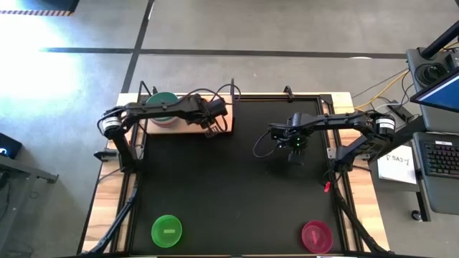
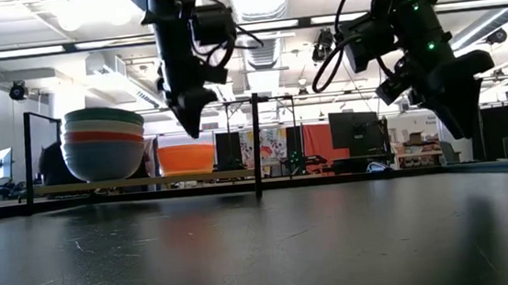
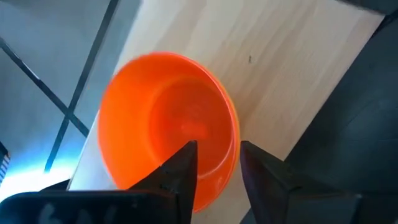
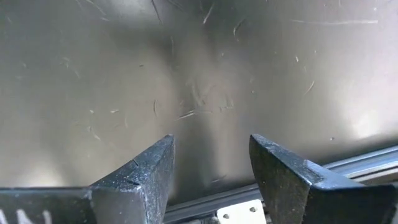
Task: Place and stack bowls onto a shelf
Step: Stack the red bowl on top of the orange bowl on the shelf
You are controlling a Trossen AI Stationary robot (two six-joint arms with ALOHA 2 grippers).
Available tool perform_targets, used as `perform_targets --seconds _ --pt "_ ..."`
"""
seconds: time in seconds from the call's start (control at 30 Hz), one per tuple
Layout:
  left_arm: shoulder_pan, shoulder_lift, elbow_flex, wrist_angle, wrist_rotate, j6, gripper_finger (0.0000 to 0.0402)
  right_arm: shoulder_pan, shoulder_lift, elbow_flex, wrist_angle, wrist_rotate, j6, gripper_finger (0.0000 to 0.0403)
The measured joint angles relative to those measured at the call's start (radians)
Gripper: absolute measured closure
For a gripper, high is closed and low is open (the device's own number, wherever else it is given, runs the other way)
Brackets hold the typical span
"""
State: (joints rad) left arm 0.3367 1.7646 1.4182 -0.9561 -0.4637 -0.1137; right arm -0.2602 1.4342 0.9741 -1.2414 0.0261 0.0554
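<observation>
The shelf [image 1: 183, 130] stands at the mat's far left corner. On its left part sits a stack of larger bowls [image 2: 103, 143], teal on top, then white, red and blue-grey. An orange bowl [image 3: 165, 121] rests upright on the board beside it [image 2: 186, 159]. My left gripper [image 3: 217, 171] is open just above the orange bowl's rim, one finger over the inside and one over the outside; in the low view [image 2: 188, 125] its tips stand clear of the bowl. My right gripper [image 1: 294, 148] hangs open over the bare mat [image 4: 211, 168]. A green bowl [image 1: 166, 231] and a magenta bowl [image 1: 316, 236] sit on the mat's near edge.
Thin black uprights [image 2: 256, 142] rise at the shelf's corners, one close to my left gripper. The black mat [image 1: 237, 193] between the shelf and the two near bowls is bare. A laptop and papers lie off the table's right side [image 1: 437, 154].
</observation>
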Motion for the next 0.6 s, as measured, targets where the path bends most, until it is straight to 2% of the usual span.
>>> perform_targets --seconds 0.17,0.3,0.6 --pt "-0.017 -0.002 0.080 -0.089 0.001 -0.046 0.0290 0.000 0.000 0.000 -0.011 -0.057 0.037 0.0207" --pt "-0.071 -0.020 0.094 -0.072 0.047 -0.093 0.0290 0.013 -0.003 0.000 -0.002 -0.122 0.088 0.0207" --pt "-0.311 -0.024 0.093 -0.066 0.063 -0.234 0.0290 0.167 -0.045 0.000 0.038 -0.178 0.219 0.0207"
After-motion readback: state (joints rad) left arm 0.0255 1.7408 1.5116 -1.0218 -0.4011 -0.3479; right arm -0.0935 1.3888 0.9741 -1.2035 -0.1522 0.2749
